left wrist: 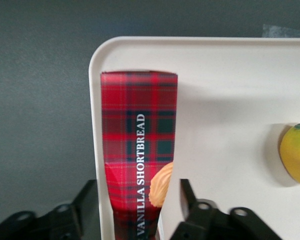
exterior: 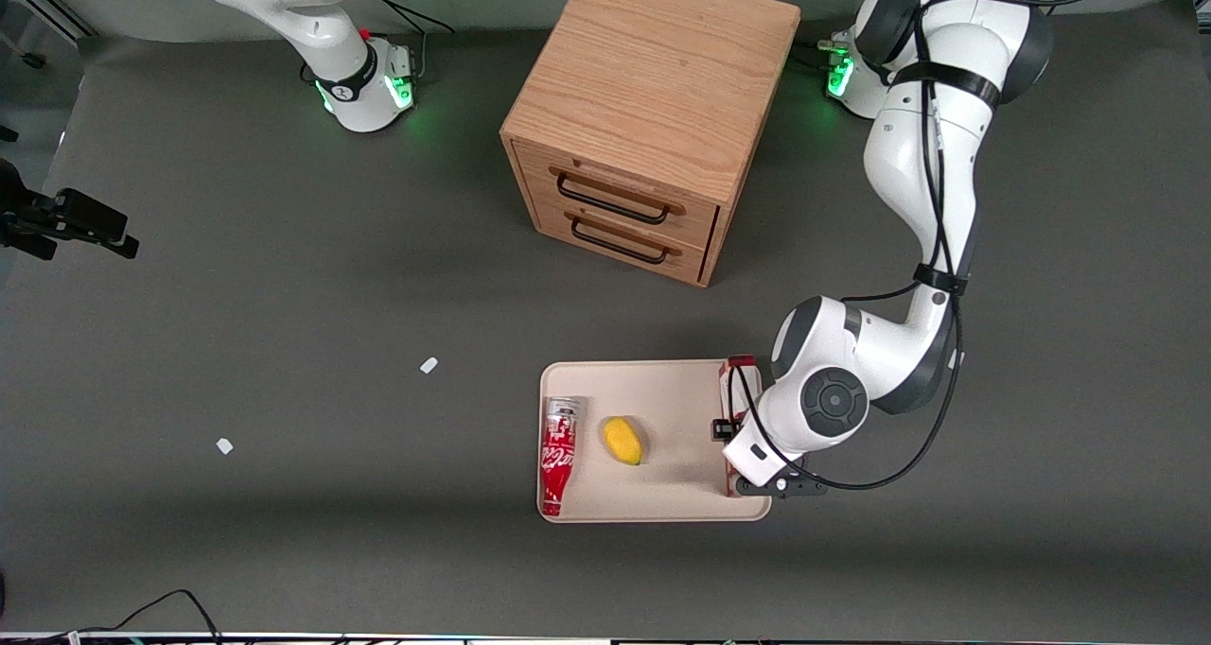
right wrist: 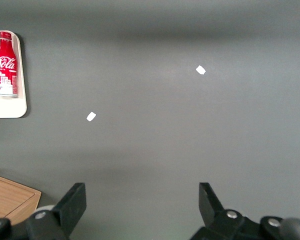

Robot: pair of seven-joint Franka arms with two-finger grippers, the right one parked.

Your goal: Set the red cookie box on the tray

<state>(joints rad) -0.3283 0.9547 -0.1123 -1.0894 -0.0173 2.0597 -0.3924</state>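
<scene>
From the front, the red cookie box [exterior: 737, 380] lies on the tray [exterior: 662, 390], along the edge toward the working arm — the pincer [exterior: 730, 456] sits over it, mostly hidden by the wrist. A soda bottle [exterior: 558, 456] and a yellow fruit [exterior: 623, 440] share the tray; the wooden cabinet [exterior: 643, 115] stands farther off on the grey counter [exterior: 284, 295].

From the left wrist, the box [left wrist: 138, 150] lies against the tray's rim [left wrist: 96, 150] between the spread fingers [left wrist: 192, 202] — neither touches it, so the pincer [left wrist: 140, 220] is open.
</scene>
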